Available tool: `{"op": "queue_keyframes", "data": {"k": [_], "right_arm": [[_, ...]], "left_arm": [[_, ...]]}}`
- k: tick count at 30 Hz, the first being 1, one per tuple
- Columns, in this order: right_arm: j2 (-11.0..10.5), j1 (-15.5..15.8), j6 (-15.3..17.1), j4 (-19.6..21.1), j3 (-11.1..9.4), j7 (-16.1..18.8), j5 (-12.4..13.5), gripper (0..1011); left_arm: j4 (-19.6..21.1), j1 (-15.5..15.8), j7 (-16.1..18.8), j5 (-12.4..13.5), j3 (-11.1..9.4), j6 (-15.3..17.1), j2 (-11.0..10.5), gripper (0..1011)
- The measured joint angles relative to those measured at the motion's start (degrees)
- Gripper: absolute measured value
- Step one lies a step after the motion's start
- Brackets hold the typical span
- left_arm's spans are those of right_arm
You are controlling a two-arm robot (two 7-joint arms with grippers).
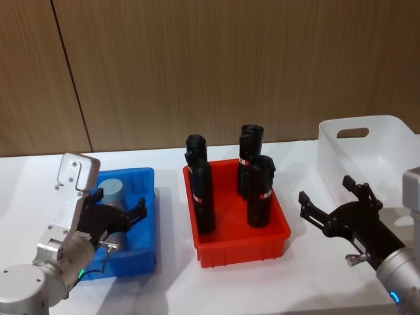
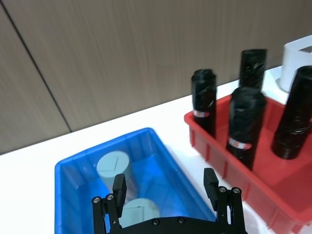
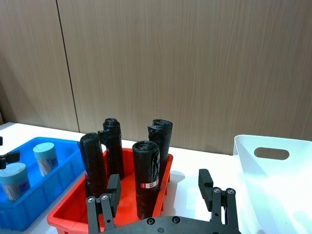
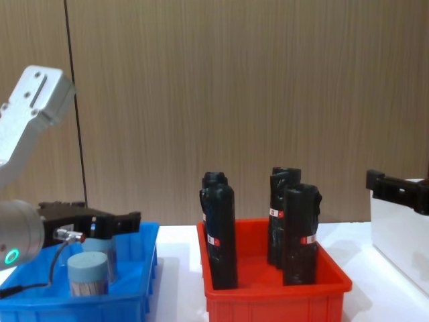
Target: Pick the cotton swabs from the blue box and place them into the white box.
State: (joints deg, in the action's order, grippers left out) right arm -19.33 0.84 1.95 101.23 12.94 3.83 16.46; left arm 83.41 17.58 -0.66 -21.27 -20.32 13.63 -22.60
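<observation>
The blue box [image 1: 149,197] sits on the left of the white table with two cotton swabs jars in it. The far jar [image 1: 111,191] stands free; the near jar [image 1: 119,235] is partly hidden under my left gripper [image 1: 122,207]. That gripper hovers open above the box, and in the left wrist view its fingers [image 2: 118,188] straddle the near jar [image 2: 139,211] from above, with the far jar [image 2: 112,168] beyond. The white box [image 1: 330,152] stands at the far right. My right gripper [image 1: 326,194] is open and holds nothing, just left of the white box.
A red bin [image 1: 283,218] with several tall rolls of black garbage bags stands in the middle, between the two boxes. A wood-panelled wall runs behind the table. Bare tabletop lies in front of the red bin and between the bins.
</observation>
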Motion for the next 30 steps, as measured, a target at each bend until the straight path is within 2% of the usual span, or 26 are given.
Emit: {"op": "queue_keyframes", "data": {"k": [9, 30], "right_arm": [[0.0, 0.0, 0.0, 0.0, 0.0, 0.0, 0.0, 1001], [0.0, 0.0, 0.0, 0.0, 0.0, 0.0, 0.0, 1002]], "left_arm": [[-4.4, 1.5, -0.1, -1.4, 0.9, 1.0, 0.7, 1004], [-12.8, 4.7, -4.8, -2.1, 1.4, 1.3, 2.2, 1004]]}}
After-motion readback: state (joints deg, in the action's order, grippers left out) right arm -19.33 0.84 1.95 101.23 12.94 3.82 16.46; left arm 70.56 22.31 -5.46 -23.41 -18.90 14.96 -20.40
